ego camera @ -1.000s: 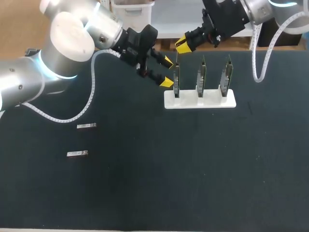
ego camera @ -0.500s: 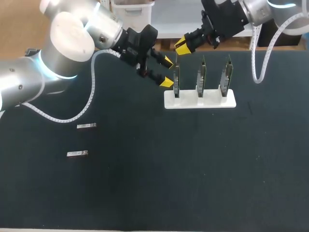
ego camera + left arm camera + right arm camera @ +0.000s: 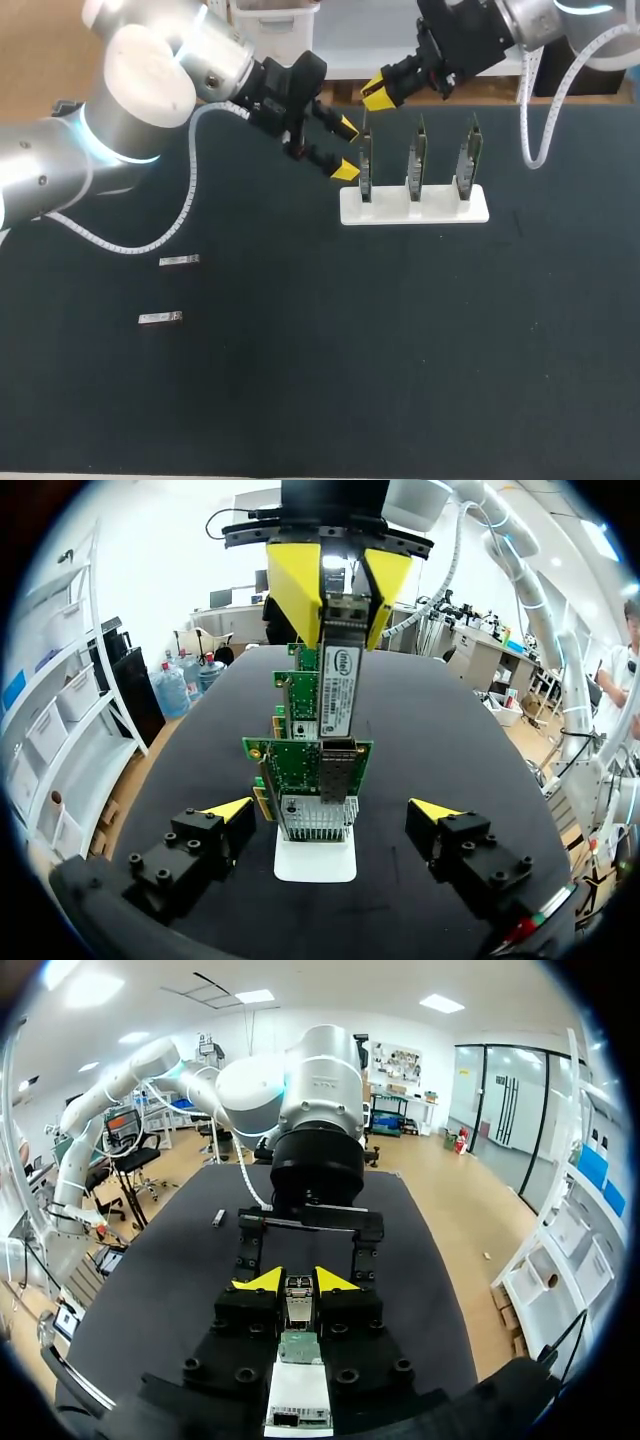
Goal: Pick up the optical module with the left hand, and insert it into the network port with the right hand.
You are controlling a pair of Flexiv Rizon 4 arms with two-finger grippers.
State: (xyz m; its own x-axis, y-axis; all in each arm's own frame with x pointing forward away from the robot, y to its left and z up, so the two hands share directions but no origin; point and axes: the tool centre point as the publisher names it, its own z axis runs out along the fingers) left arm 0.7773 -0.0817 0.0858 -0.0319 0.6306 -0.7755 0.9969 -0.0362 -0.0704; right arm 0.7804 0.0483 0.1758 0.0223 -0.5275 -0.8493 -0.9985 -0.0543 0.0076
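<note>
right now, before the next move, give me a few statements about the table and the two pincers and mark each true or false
1. The right pincer is shut on an optical module. True.
2. The left pincer grips a module. False: it is open and holds nothing, beside the end card of the row.
3. The white holder carries three upright green cards. True.
4. No module lies on the table. False: two loose modules lie flat on the mat, well away from the holder on the left arm's side.
</note>
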